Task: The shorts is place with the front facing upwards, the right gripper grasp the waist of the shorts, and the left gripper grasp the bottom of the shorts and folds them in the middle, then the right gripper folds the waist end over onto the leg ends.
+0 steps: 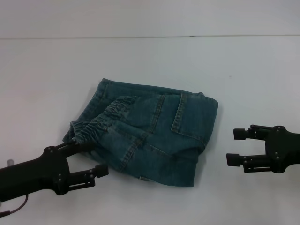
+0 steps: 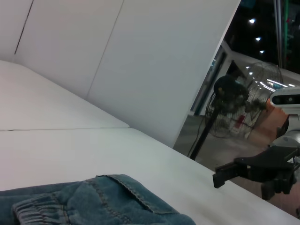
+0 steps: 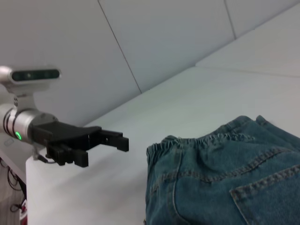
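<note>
**Shorts lie folded between two open, empty grippers**

Denim shorts (image 1: 150, 136) rest on a white table (image 1: 150, 61) in a compact, roughly square bundle, several layers thick. The left gripper (image 1: 91, 161) sits at the bundle's near left corner, its fingers spread and holding nothing; one finger is above the cloth there. The right gripper (image 1: 239, 146) hovers off the bundle's right edge, clearly apart from it, its two fingers wide apart and also empty.

Judging from how the cloth lies, both folds look done: the waist of the shorts (image 1: 101, 121), a puckered elastic band with parallel stitch rows, now sits on top, toward the left gripper's side. A pocket seam and doubled stitching run across the upper layer. The leg ends cannot be picked out; they seem to be buried under the folded layers. What appears left is only for the arms to back away.

The fabric is mid-blue, faded along seams, with a soft rounded fold facing the right gripper.
</note>
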`<state>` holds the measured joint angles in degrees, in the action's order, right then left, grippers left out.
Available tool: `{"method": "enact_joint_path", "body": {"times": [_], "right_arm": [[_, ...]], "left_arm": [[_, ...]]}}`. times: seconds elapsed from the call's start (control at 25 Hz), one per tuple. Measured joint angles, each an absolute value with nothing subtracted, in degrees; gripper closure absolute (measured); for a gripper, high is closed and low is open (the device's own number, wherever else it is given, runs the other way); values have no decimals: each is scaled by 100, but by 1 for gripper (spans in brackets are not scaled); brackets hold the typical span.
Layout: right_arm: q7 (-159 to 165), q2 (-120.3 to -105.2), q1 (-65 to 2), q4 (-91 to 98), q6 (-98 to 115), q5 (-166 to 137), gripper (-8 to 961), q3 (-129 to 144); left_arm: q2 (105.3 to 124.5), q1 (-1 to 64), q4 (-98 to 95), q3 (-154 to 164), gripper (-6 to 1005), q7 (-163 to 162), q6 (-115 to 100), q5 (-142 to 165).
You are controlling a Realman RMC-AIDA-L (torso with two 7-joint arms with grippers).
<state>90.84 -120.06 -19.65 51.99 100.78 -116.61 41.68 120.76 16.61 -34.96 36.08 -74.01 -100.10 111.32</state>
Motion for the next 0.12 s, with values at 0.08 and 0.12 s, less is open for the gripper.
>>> {"method": "enact_joint_path", "body": {"times": [0.08, 0.12], "right_arm": [[9081, -12010, -1963, 5201, 10010, -11661, 18, 4234], [9079, -12012, -1961, 5201, 9988, -11659, 18, 4263]], "left_arm": [[12096, 1666, -3587, 3611, 113, -7469, -10010, 11161], [12103, 1669, -3626, 3612, 113, -7507, -10010, 11180]]}}
